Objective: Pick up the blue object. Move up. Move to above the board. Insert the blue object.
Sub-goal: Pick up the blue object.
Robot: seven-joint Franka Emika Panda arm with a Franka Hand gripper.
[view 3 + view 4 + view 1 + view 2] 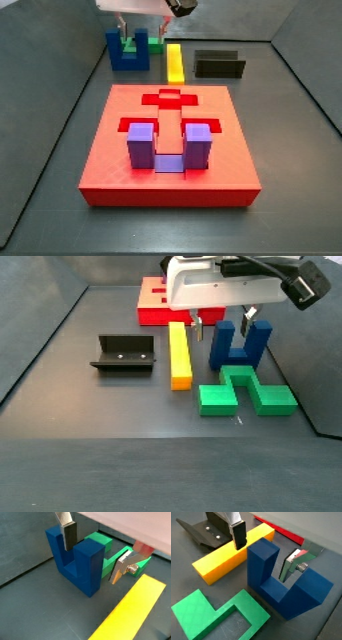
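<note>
While the blue object [239, 344] stands upright on the dark floor, prongs up, the gripper [222, 324] hangs low over it, jaws open around one prong. Visible in both wrist views: one finger [67, 533] outside the prong, not clearly touching it, the second finger [292, 566] down in the slot between the two prongs. Nothing gripped yet, small gaps on both sides of the prong. Just beside the blue object, toward the near edge in a side view, lies the green block [246, 395], flat on the floor. Next to it, a long yellow bar [179, 354], and further away the fixture [122, 352]. Well apart from the blue object lies the board [167, 147], with a purple block [168, 147] already sitting in one of its recesses.
</note>
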